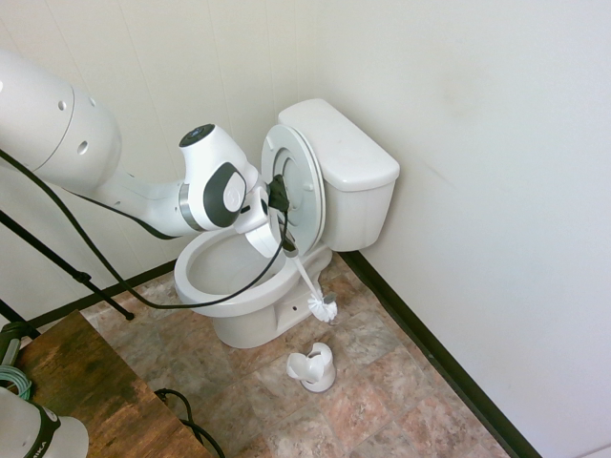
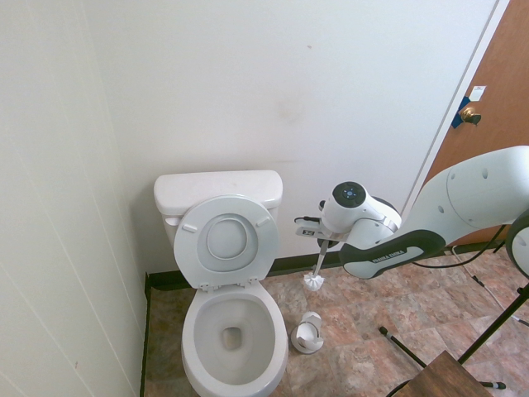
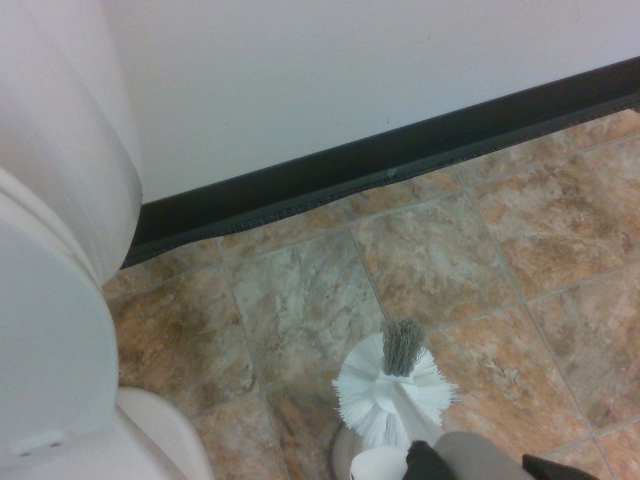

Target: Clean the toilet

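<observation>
Toilet point(image 2: 234, 331) stood against the wall, lid raised, bowl open. Hand point(image 2: 324, 237) was clamped on the brush point(image 2: 314, 281) handle, bristles hanging beside the bowl above the holder point(image 2: 307, 333); bowl lay across from the hand, lower.

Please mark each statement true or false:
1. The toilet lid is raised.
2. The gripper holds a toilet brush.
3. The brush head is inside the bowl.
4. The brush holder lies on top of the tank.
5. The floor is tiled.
1. True. The lid of the toilet stands up against the tank.
2. True. The gripper is shut on the toilet brush.
3. False. The brush head hangs over the floor beside the bowl, not in it.
4. False. The brush holder stands on the floor next to the toilet.
5. True. Brown stone-look tiles cover the floor.
</observation>
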`<state>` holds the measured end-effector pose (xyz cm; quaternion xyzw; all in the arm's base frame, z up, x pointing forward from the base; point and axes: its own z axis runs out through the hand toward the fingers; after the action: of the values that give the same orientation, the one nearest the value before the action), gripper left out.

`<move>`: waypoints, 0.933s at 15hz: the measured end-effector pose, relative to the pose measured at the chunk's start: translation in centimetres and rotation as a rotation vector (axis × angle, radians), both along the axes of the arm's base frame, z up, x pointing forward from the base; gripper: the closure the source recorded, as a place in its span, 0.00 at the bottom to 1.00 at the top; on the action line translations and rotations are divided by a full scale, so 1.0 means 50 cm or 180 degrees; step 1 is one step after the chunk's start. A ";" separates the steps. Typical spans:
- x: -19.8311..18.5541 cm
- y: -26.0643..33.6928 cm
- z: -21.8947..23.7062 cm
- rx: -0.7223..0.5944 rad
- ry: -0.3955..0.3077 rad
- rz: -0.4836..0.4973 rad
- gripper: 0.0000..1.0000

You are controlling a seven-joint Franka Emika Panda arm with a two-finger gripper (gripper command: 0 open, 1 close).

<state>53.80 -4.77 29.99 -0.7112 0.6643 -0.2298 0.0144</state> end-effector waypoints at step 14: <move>-0.091 -0.053 -0.187 0.0305 0.0321 -0.0044 1.00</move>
<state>49.24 -7.42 20.63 -0.7157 0.6793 -0.1617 0.0133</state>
